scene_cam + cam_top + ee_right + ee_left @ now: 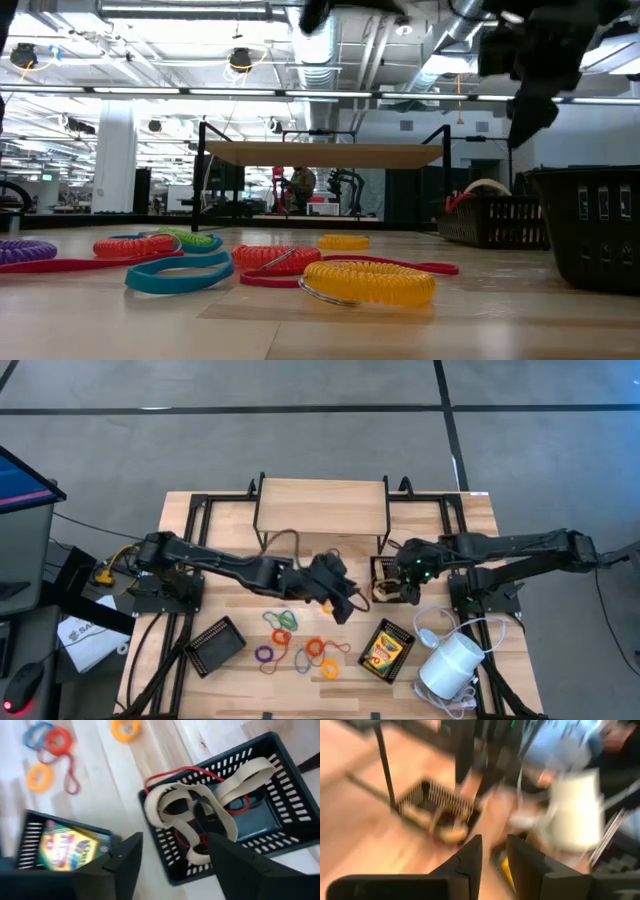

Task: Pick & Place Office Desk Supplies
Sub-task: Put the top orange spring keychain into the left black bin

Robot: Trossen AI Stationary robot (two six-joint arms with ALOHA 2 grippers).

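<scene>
The right hand (172, 865) is held wide and empty over the black mesh tray (280, 825), where pale and red loops (210, 807) lie. Light, limp coils (300, 645) remain near the crayon box (386, 649) — best pinched across one strand. The left hand (494, 857), narrow, grips nothing visible.

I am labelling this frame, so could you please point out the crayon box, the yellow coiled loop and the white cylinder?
crayon box (385, 648): high view, its printed top face.
yellow coiled loop (368, 281): low view, front of coil.
white cylinder (452, 662): high view, its side.
</scene>
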